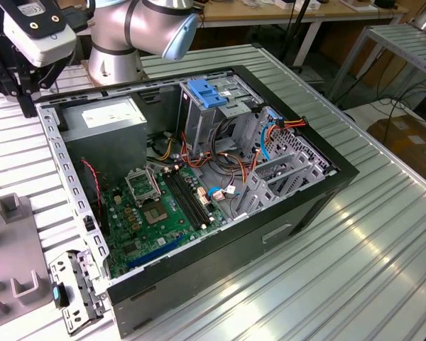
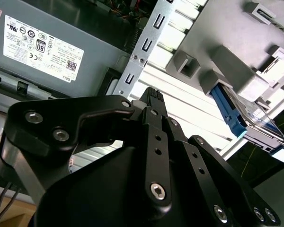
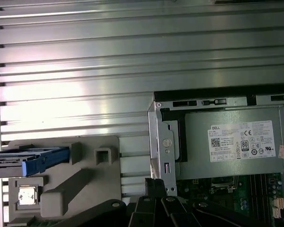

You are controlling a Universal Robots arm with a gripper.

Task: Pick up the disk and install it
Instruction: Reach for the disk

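Finds the gripper [image 3: 154,182] above the ribbed table [image 3: 85,71], beside the corner of the open computer case [image 3: 157,142]. Judges its fingertips [image 2: 154,97] closed together, apparently on nothing. Locates the disk [image 3: 35,160] on edge in the grey holder [image 3: 92,177], apart from the gripper.

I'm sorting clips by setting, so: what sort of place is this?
Likely a robotics lab bench: an opened computer case on a ribbed metal table, a robot arm beside it, workbenches behind.
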